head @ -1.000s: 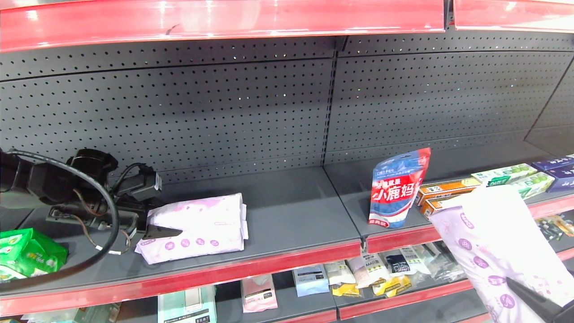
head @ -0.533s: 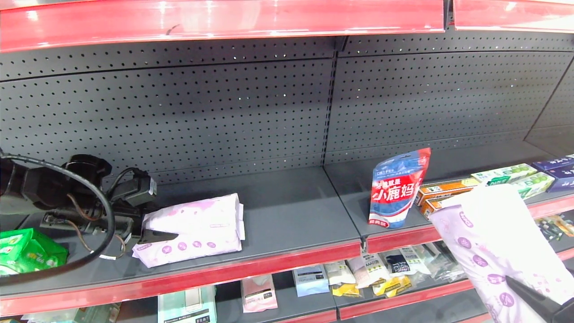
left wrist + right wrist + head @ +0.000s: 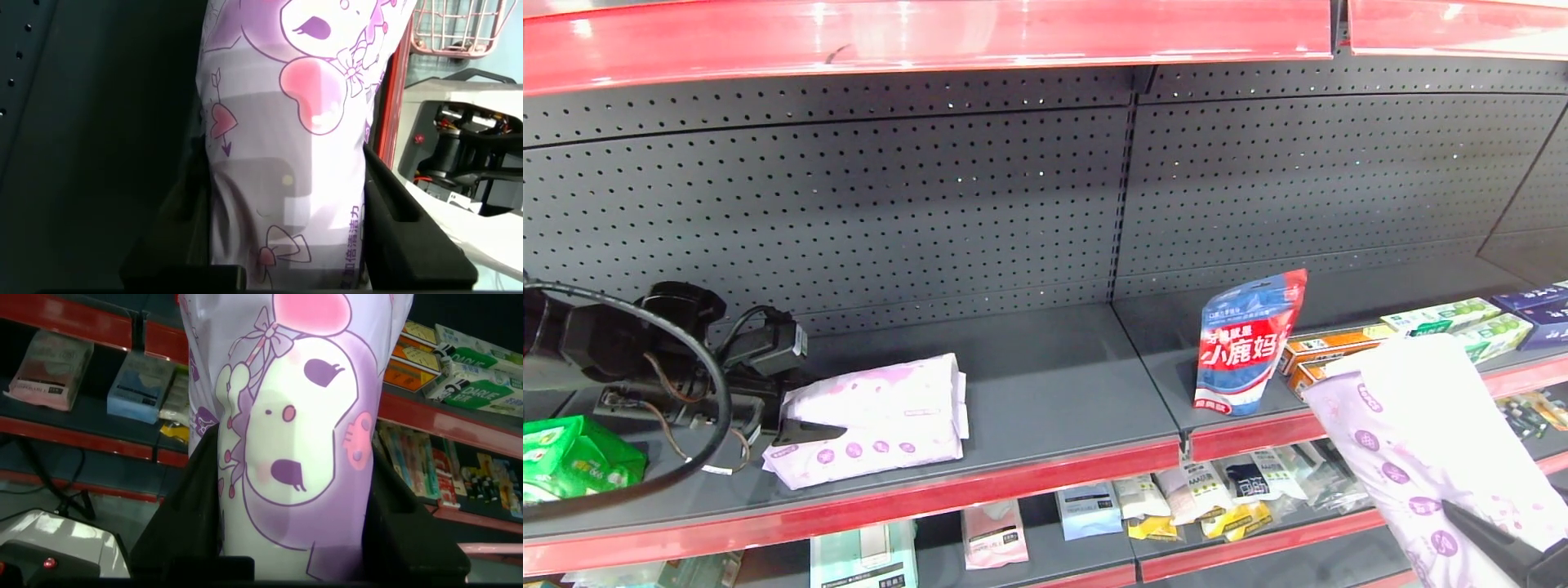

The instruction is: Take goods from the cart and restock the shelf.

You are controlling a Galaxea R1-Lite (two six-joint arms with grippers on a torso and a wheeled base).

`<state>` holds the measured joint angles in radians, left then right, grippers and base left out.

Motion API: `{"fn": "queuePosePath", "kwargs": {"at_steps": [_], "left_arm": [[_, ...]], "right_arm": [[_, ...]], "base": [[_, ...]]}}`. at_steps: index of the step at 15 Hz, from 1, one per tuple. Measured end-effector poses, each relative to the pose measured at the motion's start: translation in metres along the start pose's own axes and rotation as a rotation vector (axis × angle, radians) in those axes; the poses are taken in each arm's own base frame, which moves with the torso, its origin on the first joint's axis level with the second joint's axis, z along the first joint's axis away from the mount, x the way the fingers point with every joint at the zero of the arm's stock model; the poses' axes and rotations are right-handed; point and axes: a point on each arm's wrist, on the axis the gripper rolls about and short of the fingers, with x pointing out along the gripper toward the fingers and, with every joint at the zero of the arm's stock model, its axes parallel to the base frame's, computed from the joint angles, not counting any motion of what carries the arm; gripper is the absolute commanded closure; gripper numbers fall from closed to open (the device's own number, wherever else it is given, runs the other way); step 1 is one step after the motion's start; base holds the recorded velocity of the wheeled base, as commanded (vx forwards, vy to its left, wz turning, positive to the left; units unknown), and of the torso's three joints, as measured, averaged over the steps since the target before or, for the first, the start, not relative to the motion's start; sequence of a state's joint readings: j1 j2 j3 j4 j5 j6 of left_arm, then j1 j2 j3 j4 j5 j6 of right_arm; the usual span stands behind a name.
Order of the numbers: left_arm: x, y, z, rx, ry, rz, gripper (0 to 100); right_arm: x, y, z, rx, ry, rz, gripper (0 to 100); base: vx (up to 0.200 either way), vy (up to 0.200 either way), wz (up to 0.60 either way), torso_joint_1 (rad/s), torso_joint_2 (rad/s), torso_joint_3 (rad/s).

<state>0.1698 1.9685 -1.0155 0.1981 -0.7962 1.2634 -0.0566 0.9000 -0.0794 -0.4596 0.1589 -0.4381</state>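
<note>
Head view, left to right. A green packet (image 3: 574,460) lies at the nine o'clock end of the middle shelf (image 3: 1054,384), near its red front strip. At that packet's three o'clock the left gripper (image 3: 809,425) is clamped on one end of a pink-white soft pack (image 3: 886,416). This pack lies flat on the shelf deck. One dark finger sits on its upper face, and the left wrist view shows fingers against both of its sides. The pack's free end points to three o'clock, and bare deck separates it from the next item. At the pack's three o'clock, past the shelf joint, a red-and-blue stand-up pouch (image 3: 1245,343) stands upright near the front edge. Orange cartons (image 3: 1331,347) lie just beside the pouch at its three o'clock. Next come green-and-white cartons (image 3: 1462,322), then dark blue boxes (image 3: 1539,306) at the frame edge. At five o'clock in the frame the right gripper (image 3: 1462,523) grips a second soft pack with purple cartoon print (image 3: 1421,441). This pack is held off the shelf, tilted, in front of the shelf edge, and it overlaps the cartons in the picture. Small packets (image 3: 1201,490) occupy the lower shelf at six o'clock.
</note>
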Motion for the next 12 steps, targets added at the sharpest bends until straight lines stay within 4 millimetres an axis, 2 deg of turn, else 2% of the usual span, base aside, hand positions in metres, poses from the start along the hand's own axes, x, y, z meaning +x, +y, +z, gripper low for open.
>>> {"fn": "queuePosePath", "kwargs": {"at_steps": [12], "left_arm": [[-0.0024,-0.0008,0.0037,0.012,-0.003,0.008,100]], "right_arm": [[0.0004,-0.0006,0.0012,-0.001,-0.002,-0.001,100]], "base": [[0.000,0.000,0.00,0.000,0.00,0.000]]}}
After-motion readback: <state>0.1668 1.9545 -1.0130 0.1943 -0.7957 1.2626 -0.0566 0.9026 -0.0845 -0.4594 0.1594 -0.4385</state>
